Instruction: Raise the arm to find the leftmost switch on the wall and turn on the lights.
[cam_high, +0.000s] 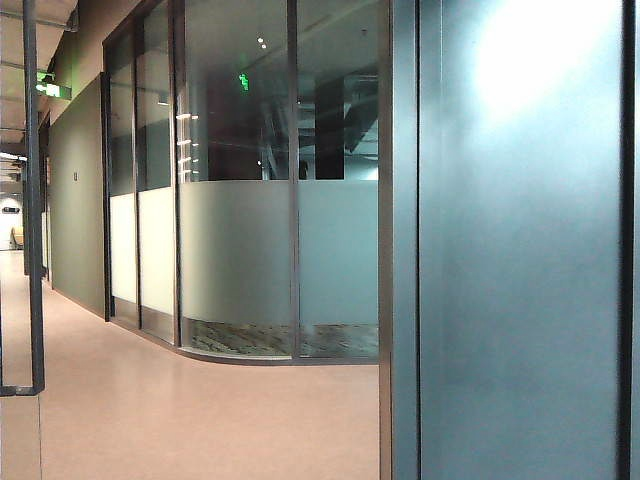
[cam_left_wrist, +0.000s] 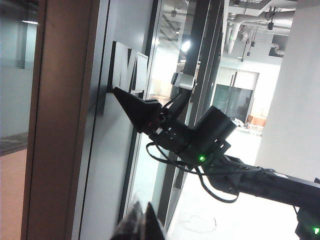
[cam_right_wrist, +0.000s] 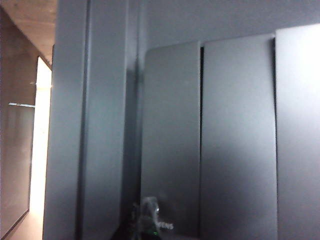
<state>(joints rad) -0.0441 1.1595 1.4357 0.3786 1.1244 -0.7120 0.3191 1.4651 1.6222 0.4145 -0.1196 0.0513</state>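
Your right hand (cam_left_wrist: 117, 92) is raised against the wall, its fingers drawn together to a narrow point right at the switch panel (cam_left_wrist: 127, 67). In its wrist view, the switches fill much of the frame. Your left hand (cam_left_wrist: 140, 227) sits low beside the wall, fingers narrow too.

An office corridor, shown by frosted glass partition walls (cam_high: 240, 250), a green exit sign (cam_high: 243, 81), and exposed ceiling pipes (cam_left_wrist: 250, 20).
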